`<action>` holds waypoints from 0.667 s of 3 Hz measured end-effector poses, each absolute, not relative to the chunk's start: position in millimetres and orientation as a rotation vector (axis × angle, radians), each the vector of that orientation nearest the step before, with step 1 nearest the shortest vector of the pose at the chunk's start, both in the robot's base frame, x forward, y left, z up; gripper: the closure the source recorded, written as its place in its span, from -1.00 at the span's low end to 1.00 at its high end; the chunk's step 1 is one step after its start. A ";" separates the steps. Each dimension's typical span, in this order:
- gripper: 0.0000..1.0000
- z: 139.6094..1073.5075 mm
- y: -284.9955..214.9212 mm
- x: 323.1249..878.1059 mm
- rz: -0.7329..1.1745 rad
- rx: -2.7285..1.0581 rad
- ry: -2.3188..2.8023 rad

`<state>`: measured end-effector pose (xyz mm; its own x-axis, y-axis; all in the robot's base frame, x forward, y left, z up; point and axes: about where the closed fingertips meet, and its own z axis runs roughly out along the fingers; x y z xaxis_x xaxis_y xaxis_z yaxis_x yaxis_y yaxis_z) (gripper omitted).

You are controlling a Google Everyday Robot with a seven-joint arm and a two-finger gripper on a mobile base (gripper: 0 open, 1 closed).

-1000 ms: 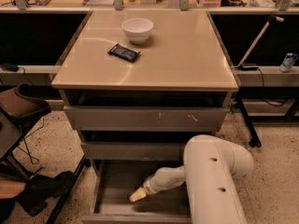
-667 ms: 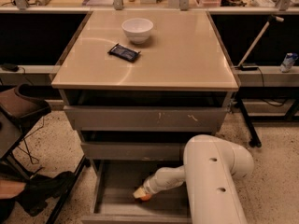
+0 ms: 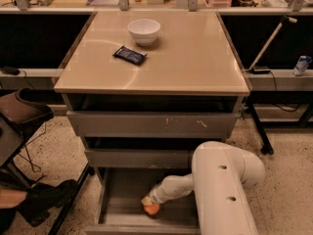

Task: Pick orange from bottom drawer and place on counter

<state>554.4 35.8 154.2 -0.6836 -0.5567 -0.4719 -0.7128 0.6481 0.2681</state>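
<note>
Claw (image 3: 147,201) is down inside the open bottom drawer (image 3: 122,190). The orange (image 3: 152,209) lies on the drawer floor just beyond its tip, toward the drawer front (apparently touching). Grip state: cannot tell. Table (image 3: 195,58) stands well above.

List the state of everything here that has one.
Wide grey metal bottom drawer: pulled open.
Small round orange: lying in that drawer.
Gripper: down inside the drawer, at the orange.
White bowl: upright on the beige counter.
Dark packet: flat on the counter.
</note>
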 end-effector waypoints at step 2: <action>0.86 166.4 29.5 558.1 0.621 -0.989 2.520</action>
<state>558.1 29.5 166.4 -0.6889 -0.5456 -0.4772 -0.7048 0.6578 0.2654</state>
